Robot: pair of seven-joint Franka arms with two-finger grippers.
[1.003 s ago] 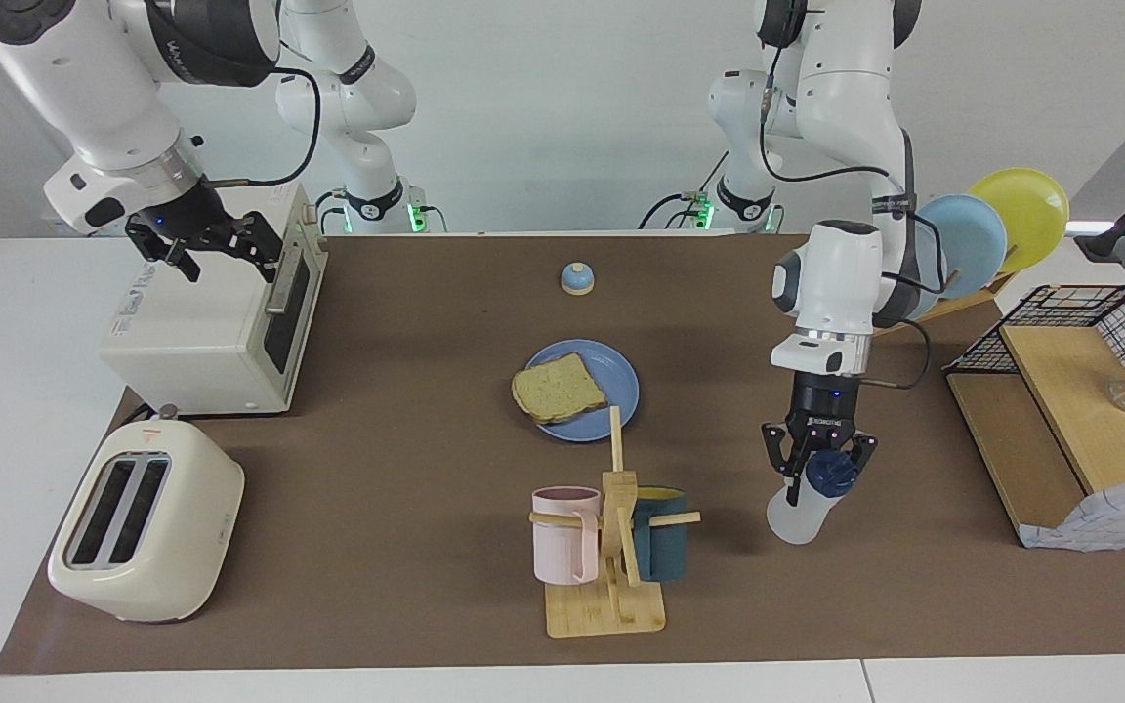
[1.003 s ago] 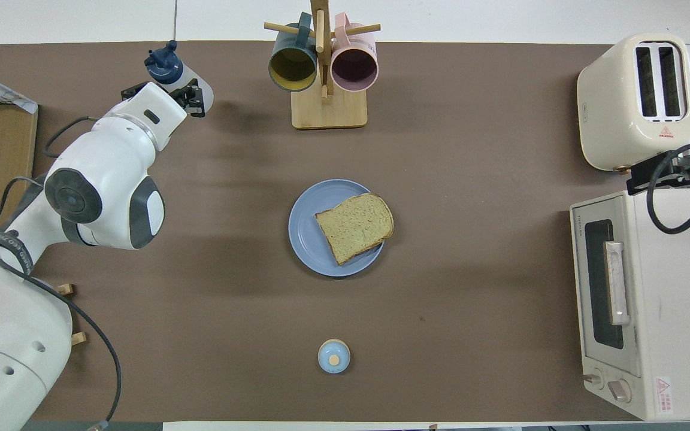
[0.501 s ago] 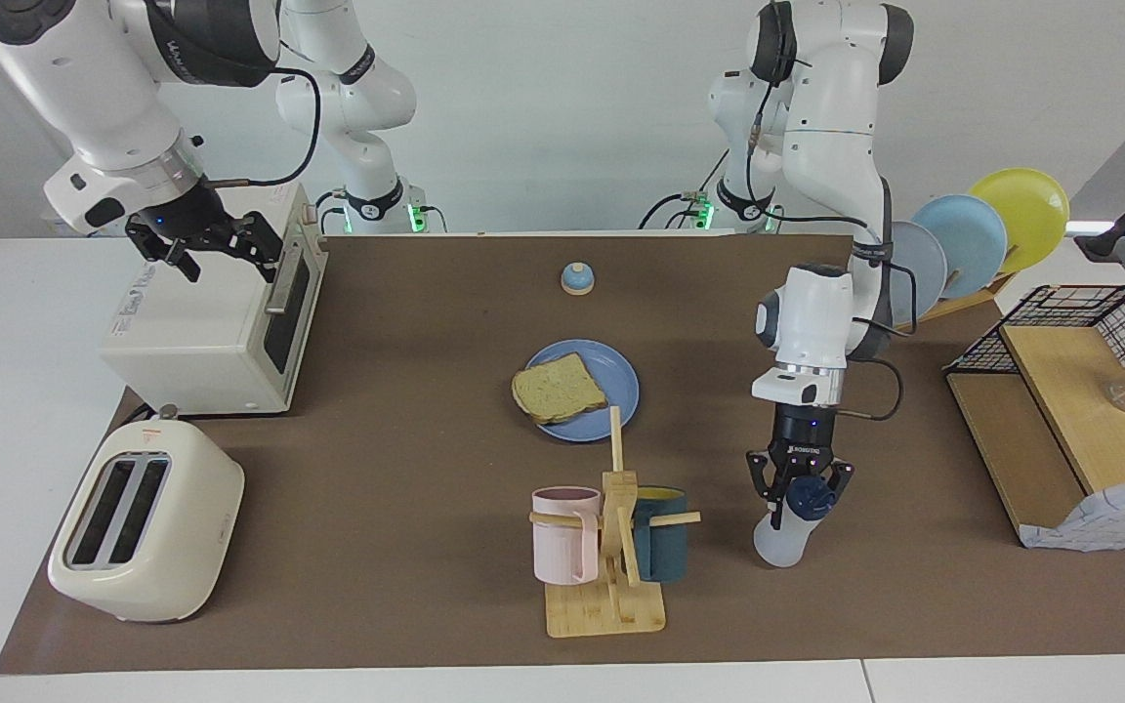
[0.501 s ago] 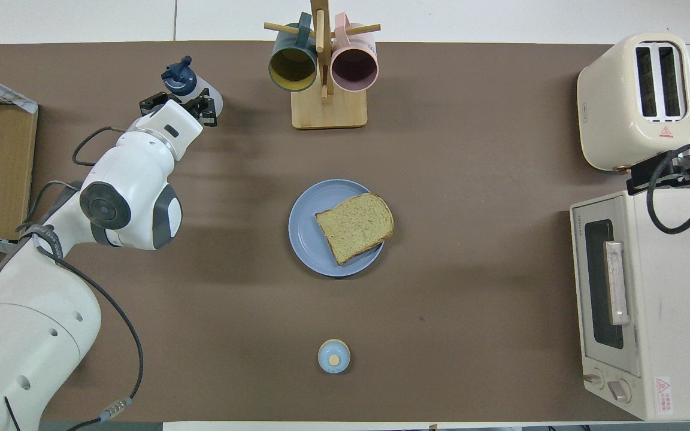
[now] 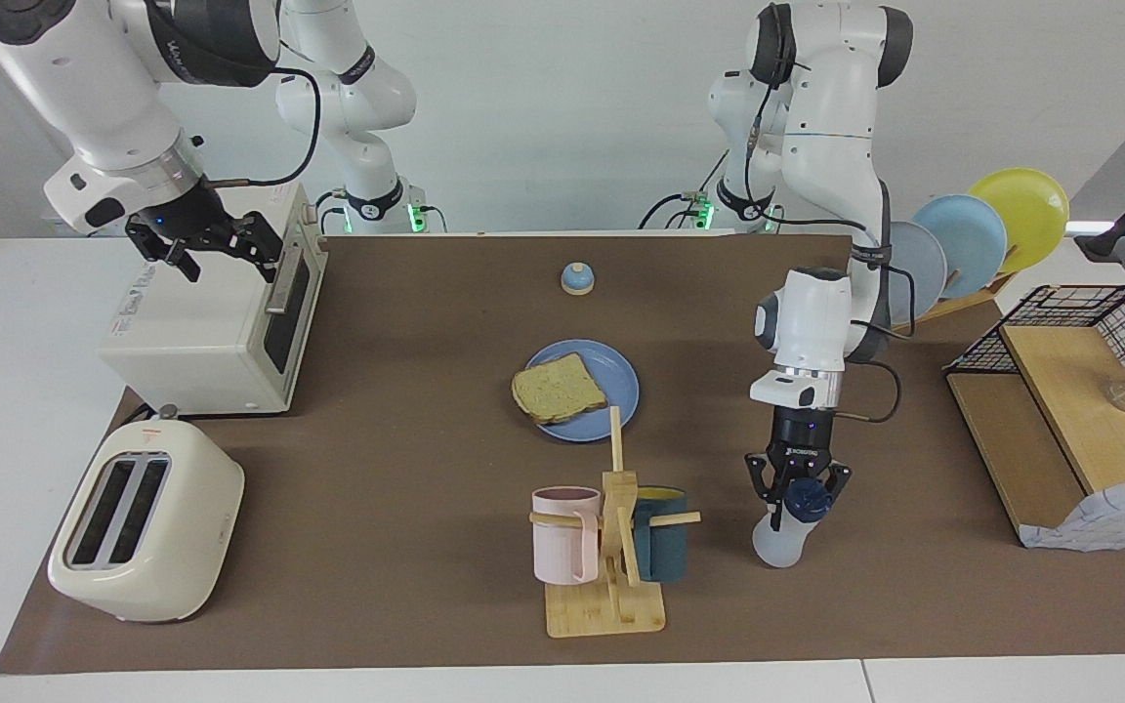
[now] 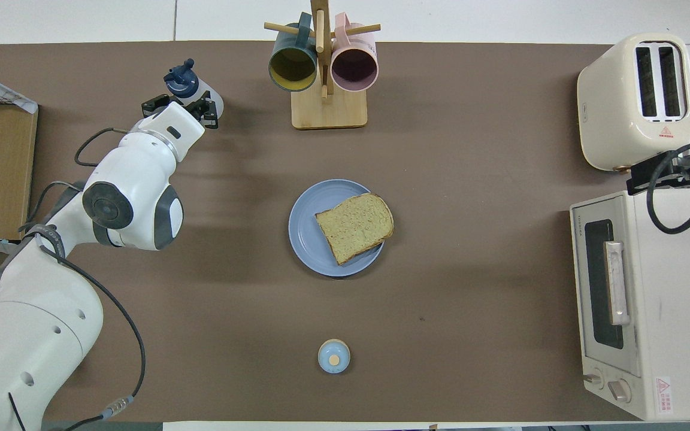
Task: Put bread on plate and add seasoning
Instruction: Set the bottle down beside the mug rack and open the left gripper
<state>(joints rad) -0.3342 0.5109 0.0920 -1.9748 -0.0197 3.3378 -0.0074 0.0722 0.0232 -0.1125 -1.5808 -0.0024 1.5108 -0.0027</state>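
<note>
The bread (image 5: pixel 559 388) lies on the blue plate (image 5: pixel 623 375) at the middle of the table; both also show in the overhead view, the bread (image 6: pixel 355 226) on the plate (image 6: pixel 304 234). My left gripper (image 5: pixel 798 493) is shut on the navy cap end of the seasoning bottle (image 5: pixel 777 543). The bottle hangs tilted, its base low over the mat beside the mug rack, toward the left arm's end. It also shows in the overhead view (image 6: pixel 181 82) at the gripper (image 6: pixel 182 108). My right gripper (image 5: pixel 224 256) waits open over the toaster oven.
A wooden mug rack (image 5: pixel 609 586) with two mugs stands farther from the robots than the plate. A toaster oven (image 5: pixel 201 337) and a toaster (image 5: pixel 143 522) sit at the right arm's end. A blue bell (image 5: pixel 577 279) is near the robots. A plate rack (image 5: pixel 973 229) and a wire basket (image 5: pixel 1070 312) stand at the left arm's end.
My left gripper has lowered the seasoning bottle and has nearly stopped. The right arm, the bread and the plate have not moved.
</note>
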